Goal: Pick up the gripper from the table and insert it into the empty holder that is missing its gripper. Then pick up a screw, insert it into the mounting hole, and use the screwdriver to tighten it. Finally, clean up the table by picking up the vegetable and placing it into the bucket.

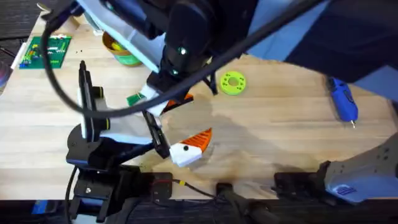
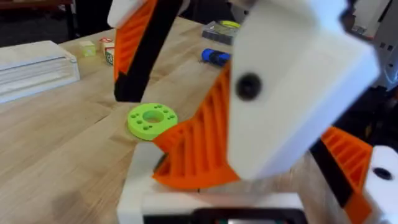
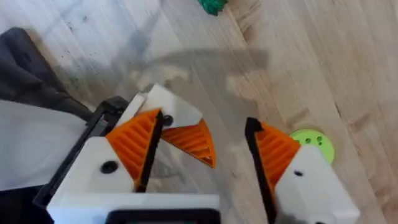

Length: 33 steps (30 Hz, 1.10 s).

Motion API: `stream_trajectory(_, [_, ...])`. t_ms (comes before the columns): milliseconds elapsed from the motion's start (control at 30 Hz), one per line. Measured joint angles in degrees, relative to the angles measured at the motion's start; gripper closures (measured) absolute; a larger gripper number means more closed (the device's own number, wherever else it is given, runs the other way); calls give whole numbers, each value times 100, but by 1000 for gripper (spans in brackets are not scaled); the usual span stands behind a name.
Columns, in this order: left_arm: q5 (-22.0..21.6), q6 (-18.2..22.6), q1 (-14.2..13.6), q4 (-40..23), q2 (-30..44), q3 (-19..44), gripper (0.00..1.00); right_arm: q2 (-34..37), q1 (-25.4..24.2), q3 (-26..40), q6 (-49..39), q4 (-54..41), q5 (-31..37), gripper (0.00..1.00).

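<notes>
The orange ribbed gripper lies against the white holder at my left arm's tip. My right gripper hangs just above them, open, its orange pads on either side of the wedge. Overhead, the right gripper reaches across the middle, over my left gripper, which is open. The blue screwdriver lies at the far right. The green vegetable sits left of the right gripper. At the back left stands the bucket. The screw is out of view.
A bright green ring disc lies beyond the grippers. A green circuit board sits at the far left edge. In the left wrist view, a white stack and small blocks stand farther back.
</notes>
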Motion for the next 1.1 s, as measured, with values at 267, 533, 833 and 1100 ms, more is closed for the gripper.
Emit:
stream_trajectory(267, [0, 42, 0, 43, 0, 0, 8, -137, -1009, 263, 99, -21, -180, 133])
stream_trajectory(533, [0, 42, 0, 45, 0, 0, 8, -412, -2083, 535, 117, 10, -161, 128])
stream_trajectory(833, [0, 44, 0, 45, 0, 0, 8, -414, -3486, 535, 581, 987, -150, 128])
stream_trajectory(1100, [0, 81, 0, 49, 0, 0, 413, -774, -4480, 535, 639, 562, -142, 127])
